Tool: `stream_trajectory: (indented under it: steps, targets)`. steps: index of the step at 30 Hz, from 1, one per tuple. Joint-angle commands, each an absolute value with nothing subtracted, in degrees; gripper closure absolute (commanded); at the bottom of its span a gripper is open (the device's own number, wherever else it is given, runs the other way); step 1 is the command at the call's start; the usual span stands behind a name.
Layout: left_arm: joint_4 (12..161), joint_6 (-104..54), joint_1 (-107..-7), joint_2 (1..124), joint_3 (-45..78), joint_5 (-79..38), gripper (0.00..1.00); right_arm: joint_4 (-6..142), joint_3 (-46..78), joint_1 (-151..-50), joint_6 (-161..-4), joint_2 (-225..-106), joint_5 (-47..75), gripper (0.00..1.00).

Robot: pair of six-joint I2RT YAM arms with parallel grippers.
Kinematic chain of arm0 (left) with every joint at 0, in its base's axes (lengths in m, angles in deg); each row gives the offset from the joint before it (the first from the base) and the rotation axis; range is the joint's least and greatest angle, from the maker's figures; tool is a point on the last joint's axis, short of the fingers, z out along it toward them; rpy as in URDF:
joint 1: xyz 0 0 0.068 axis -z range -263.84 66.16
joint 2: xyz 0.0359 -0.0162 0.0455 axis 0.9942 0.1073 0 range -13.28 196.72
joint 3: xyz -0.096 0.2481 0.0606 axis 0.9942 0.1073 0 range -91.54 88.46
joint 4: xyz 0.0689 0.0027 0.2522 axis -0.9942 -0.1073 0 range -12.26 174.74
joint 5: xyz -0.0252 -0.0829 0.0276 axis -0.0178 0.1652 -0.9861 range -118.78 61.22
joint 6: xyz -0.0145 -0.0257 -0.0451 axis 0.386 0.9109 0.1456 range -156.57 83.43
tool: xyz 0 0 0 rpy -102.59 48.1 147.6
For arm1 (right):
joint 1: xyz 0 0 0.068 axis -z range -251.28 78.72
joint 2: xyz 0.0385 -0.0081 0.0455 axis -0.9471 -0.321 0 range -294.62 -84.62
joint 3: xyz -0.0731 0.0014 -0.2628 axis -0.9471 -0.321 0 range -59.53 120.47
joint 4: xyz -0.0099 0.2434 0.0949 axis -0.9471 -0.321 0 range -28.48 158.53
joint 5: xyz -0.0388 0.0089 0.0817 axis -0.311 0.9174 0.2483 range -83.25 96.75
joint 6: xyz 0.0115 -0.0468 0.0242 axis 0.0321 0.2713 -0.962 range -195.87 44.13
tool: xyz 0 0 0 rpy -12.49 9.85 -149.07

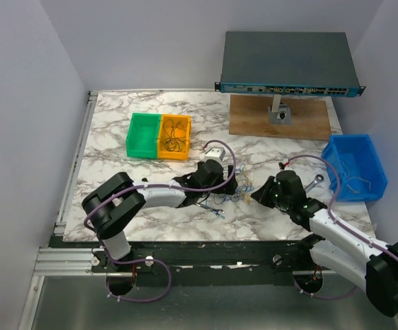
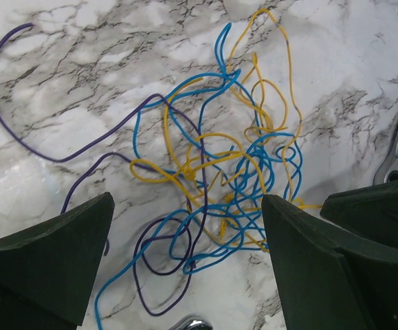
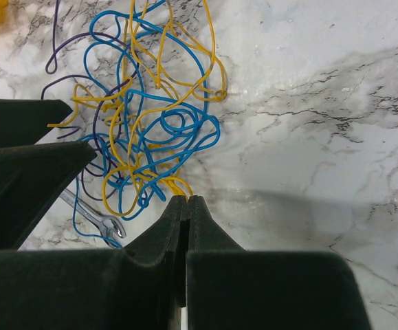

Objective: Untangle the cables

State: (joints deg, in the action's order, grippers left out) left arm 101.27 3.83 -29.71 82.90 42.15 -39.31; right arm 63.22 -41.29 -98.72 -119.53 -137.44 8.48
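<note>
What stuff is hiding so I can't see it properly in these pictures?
- Top view: the cables are too tiny to tell apart.
- Left wrist view: the left tool hides the tangle's lower loops; a silver thing is cut off by the bottom edge.
- Right wrist view: the right tool has shut tips that hide where the yellow cable ends, so a real pinch cannot be confirmed.

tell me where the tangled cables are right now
The tangled cables lie front centre on the marble table in the top view, under the open left pincer, with the shut right pincer pinching a yellow strand.
</note>
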Motion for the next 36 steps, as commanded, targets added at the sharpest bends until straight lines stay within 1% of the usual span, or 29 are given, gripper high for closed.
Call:
stream_trajectory:
  steps: [1,5,8,9,12,14,15,17,20,27,31,36]
  targets:
    - [97.6,3.6,-29.2,86.5,36.5,-36.5,0.11,63.2,-41.7,-99.2,-120.2,-137.5,7.2,0.99]
    - [93.9,3.4,-29.3,89.0,32.9,-36.5,0.14,63.3,-41.4,-99.2,-120.4,-137.4,7.4,0.99]
    - [90.4,3.2,-29.5,90.7,30.4,-37.4,0.19,62.9,-41.2,-99.2,-120.3,-136.7,7.1,1.00]
    - [89.4,3.2,-29.7,91.4,29.8,-37.5,0.22,62.8,-41.2,-99.2,-120.3,-136.4,7.0,0.99]
    - [87.8,3.4,-30.5,93.1,28.5,-36.5,0.37,61.9,-40.7,-99.2,-120.2,-136.0,6.9,0.99]
    - [87.8,3.5,-31.3,94.3,27.9,-34.8,0.53,61.5,-40.3,-99.2,-120.1,-135.7,6.2,0.99]
    - [88.1,3.4,-31.7,94.4,28.0,-33.8,0.68,60.7,-39.9,-99.2,-120.2,-135.6,4.3,0.99]
    - [88.4,3.2,-32.9,93.1,29.5,-34.3,1.00,58.0,-38.6,-99.2,-120.5,-135.1,0.2,0.99]
    - [90.0,2.0,-35.3,86.3,34.8,-36.1,1.00,50.2,-34.5,-99.2,-122.3,-135.1,-10.9,1.00]
    - [87.8,-0.8,-43.9,68.2,45.3,-35.8,1.00,38.8,-25.3,-99.1,-129.2,-135.3,-29.7,0.99]
    - [86.1,-1.8,-48.2,61.2,47.6,-34.9,1.00,34.7,-20.0,-99.0,-130.1,-133.5,-40.8,0.99]
    - [84.8,-1.8,-53.8,56.4,47.8,-30.5,1.00,31.9,-9.9,-98.8,-125.3,-133.2,-50.2,0.99]
